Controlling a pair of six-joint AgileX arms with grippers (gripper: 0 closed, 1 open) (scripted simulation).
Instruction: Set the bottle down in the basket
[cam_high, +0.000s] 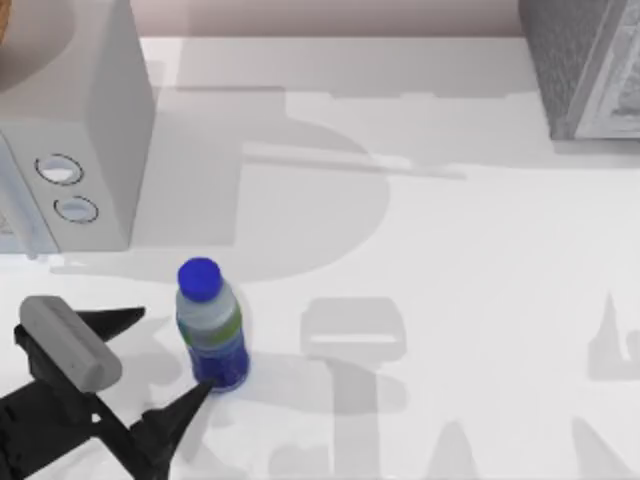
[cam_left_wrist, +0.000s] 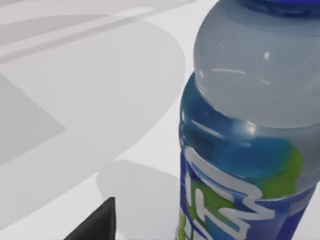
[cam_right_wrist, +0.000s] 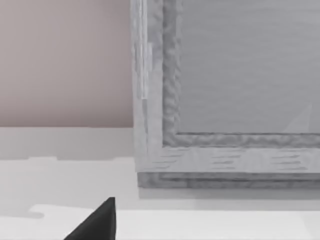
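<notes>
glossy round-capped bottle (cam_high: 211, 325) stands upright beside left gripper's (cam_high: 160, 360) spread pointed fingers.

left hand (cam_high: 160, 365) low at the table's left, fingers apparently spread wide.

The bottle (cam_left_wrist: 250, 130) is cut off in the left wrist view, its cap and base past the edges. At ten o'clock on the table, the microwave (cam_high: 70, 130) runs off-frame; at two o'clock the grey box (cam_high: 585, 65) does too.
</notes>
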